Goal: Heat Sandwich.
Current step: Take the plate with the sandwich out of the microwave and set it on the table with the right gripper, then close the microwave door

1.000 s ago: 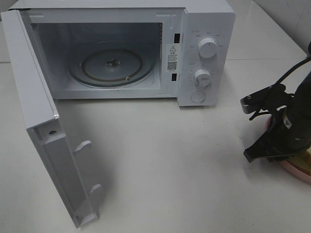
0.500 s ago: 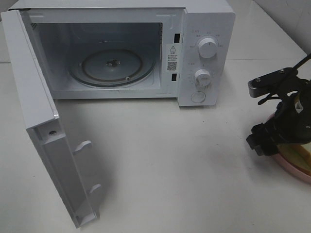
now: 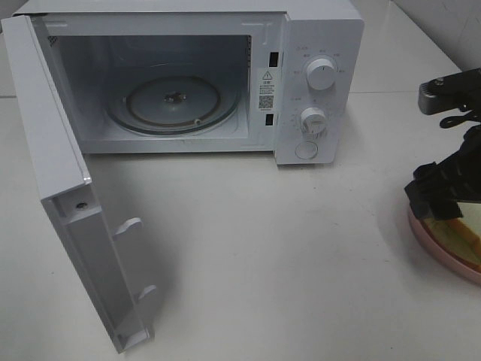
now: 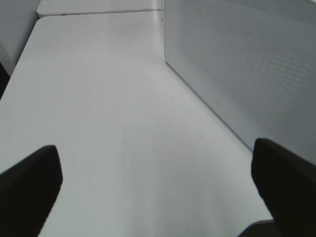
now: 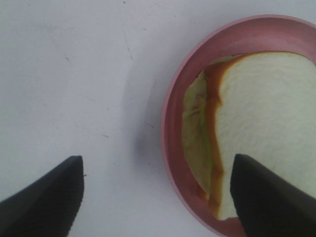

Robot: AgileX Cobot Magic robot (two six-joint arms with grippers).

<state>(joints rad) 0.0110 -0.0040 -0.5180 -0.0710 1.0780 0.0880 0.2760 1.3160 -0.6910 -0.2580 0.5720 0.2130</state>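
Jaws spread on both grippers, gripping nothing. Right gripper [image 3: 443, 162] now farther toward 3 o'clock than a second ago, hovering over the plate [image 3: 428, 233] rim, wider than before; probably lining up a grasp. Sandwich [image 5: 256, 128] on the plate at 4 o'clock, far from the microwave [image 3: 180, 75], door [image 3: 68, 195] swung open. Plate cut off by the frame edge; left gripper [image 4: 158, 185] unseen from above.
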